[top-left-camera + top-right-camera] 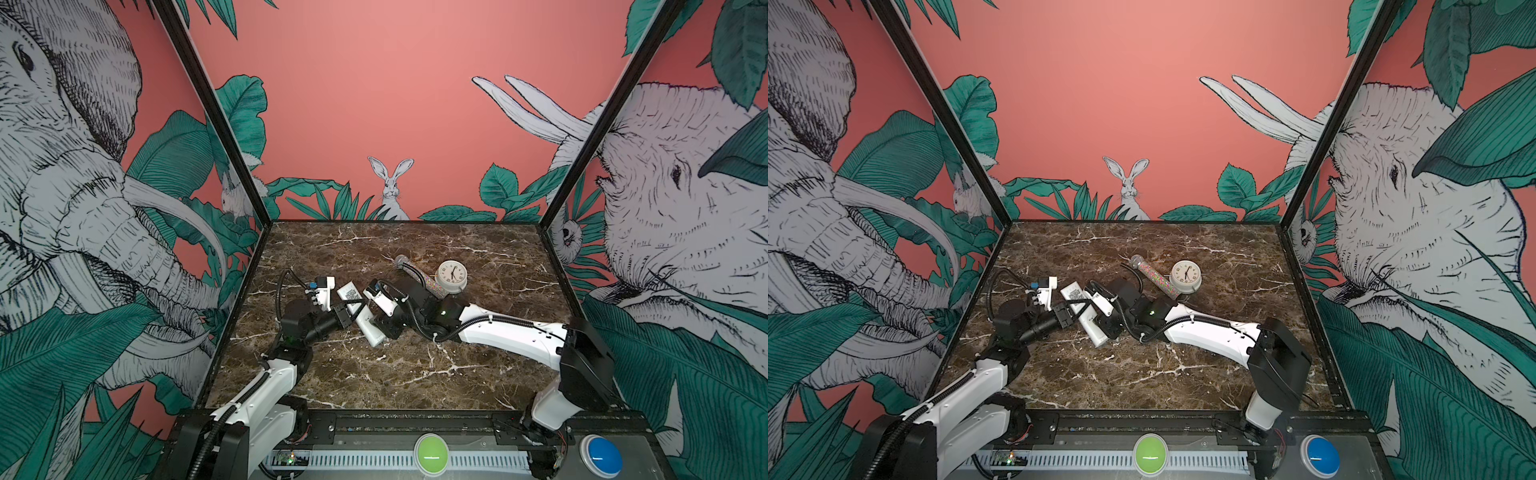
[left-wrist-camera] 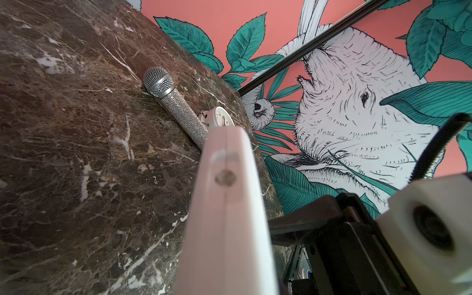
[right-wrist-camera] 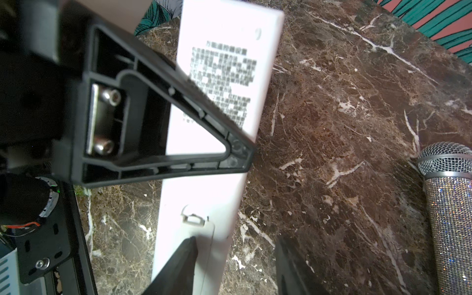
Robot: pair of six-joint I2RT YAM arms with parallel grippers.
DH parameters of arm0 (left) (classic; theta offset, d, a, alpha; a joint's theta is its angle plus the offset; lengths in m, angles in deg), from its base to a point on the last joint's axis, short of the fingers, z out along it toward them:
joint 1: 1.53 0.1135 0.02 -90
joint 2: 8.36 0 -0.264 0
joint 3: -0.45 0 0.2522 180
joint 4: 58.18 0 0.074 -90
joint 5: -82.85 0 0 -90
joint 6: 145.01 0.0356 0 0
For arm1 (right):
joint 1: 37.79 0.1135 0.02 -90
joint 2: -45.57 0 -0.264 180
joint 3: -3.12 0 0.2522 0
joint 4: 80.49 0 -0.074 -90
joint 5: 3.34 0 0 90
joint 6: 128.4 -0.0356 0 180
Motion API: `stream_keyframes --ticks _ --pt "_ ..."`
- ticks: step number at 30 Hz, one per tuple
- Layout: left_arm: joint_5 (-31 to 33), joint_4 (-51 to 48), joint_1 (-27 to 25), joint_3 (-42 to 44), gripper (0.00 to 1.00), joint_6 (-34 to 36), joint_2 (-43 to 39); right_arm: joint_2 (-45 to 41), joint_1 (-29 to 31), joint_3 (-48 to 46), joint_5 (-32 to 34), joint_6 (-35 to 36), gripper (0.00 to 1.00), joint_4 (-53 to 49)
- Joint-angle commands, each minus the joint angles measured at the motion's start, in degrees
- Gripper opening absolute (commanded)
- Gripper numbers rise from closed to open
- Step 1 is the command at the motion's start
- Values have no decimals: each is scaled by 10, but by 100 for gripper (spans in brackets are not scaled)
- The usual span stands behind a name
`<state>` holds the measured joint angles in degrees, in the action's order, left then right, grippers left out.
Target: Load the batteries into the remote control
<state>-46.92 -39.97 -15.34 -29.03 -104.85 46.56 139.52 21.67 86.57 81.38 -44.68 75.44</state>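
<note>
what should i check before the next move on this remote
1. Left end effector shut on remote: ok.
2. Remote's back, with label, facing up: ok.
3. Cover latch released: not ok, looks closed.
4. Right end effector open at the latch end: ok.
5. Batteries located: cannot tell, none in view.
6. Mic and clock apart from remote: ok.

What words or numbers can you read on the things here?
On the remote control, back side: a printed block of text, too blurred to read.
On the clock, face: numerals, too small to read.
None can be quoted.
</note>
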Motion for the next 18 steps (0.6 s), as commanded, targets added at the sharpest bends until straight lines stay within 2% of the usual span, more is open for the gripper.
stream_keyframes --ticks 1,7,18 --pt "13 -1 -3 -19 0 1 -17 -36 -2 -5 -27 -7 63 19" --pt "23 -11 -3 -30 0 -5 -16 -37 -2 -28 -61 -28 77 61" --pt "34 -2 -2 -36 0 -17 -11 24 -3 -20 -74 -54 80 84"
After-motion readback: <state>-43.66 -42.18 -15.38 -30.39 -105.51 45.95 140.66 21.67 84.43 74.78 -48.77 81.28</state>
